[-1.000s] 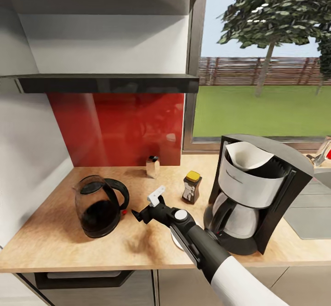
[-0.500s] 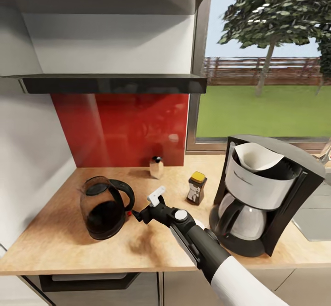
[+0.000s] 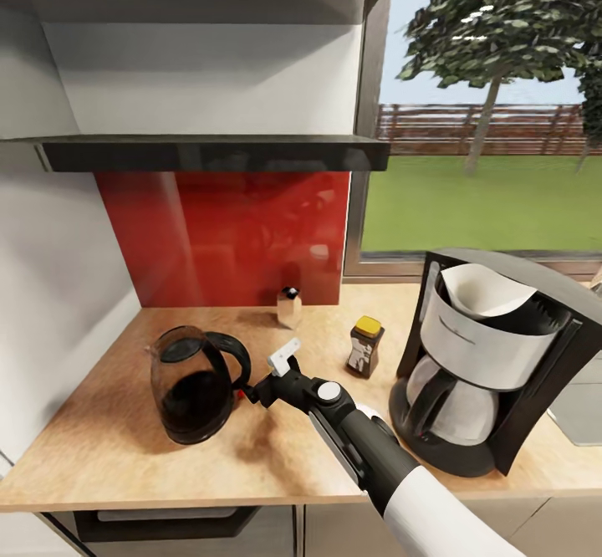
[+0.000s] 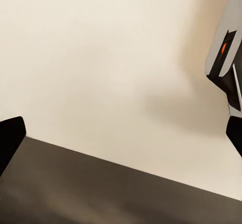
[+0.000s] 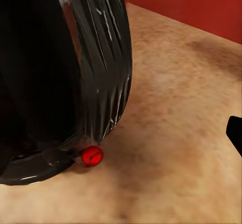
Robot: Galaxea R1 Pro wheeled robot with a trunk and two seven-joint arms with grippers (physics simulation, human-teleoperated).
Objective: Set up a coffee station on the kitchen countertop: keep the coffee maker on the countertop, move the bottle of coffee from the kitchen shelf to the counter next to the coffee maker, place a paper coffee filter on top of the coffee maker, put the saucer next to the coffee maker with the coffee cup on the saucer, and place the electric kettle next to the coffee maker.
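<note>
Kettle (image 3: 196,383) left of coffee maker (image 3: 493,356), jar (image 3: 365,348) and shaker (image 3: 289,307) between them, filter (image 3: 485,289) on maker, right gripper (image 3: 249,391) beside kettle handle.

I see a small tan shaker (image 3: 289,307) with a black top against the red backsplash (image 3: 226,235) at my twelve o'clock. A window (image 3: 493,105) at two o'clock shows a tree (image 3: 493,22), lawn and fence.
</note>
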